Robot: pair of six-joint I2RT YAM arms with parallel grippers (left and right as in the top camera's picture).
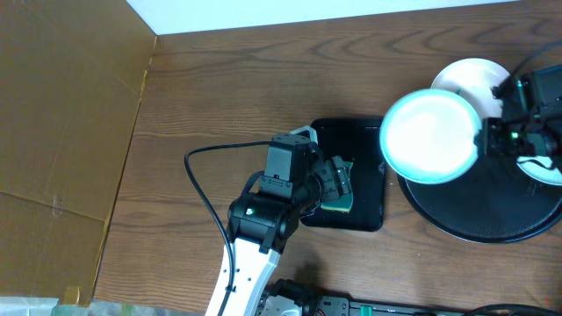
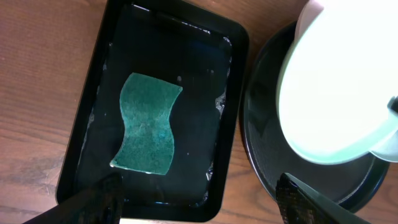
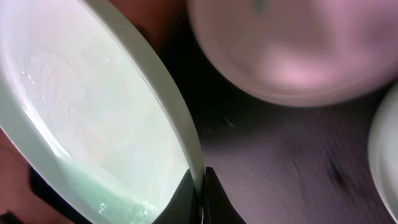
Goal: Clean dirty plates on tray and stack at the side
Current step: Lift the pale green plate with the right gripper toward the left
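**While One Hand Grips a Plate, the Other Hangs Wide Over the Sponge**

Where the round black tray (image 1: 474,224) sits on the wooden surface (image 1: 219,105), the right hand (image 3: 200,193) is pinched shut on the rim of a white plate (image 1: 430,136). Its two dark fingertips meet on either face of the edge. That plate is held up above the tray's side that faces the smaller rectangular tray (image 1: 364,132), overhanging the rim there. A pale green tint shows along its lower lip in the right wrist view.

Two more plates remain on the round tray. One (image 1: 470,75) lies at the tray's far edge, partly hidden behind the raised plate. The other (image 1: 540,171) shows only as a sliver at the tray's right side, under the right arm.

Just beside the round tray, to its left, the rectangular tray holds a wet-looking film and a green sponge (image 2: 147,124) lying flat. The left hand (image 2: 198,198) hangs above that sponge with its fingers spread wide apart, gripping nothing, and its arm reaches in from the near edge of the surface.
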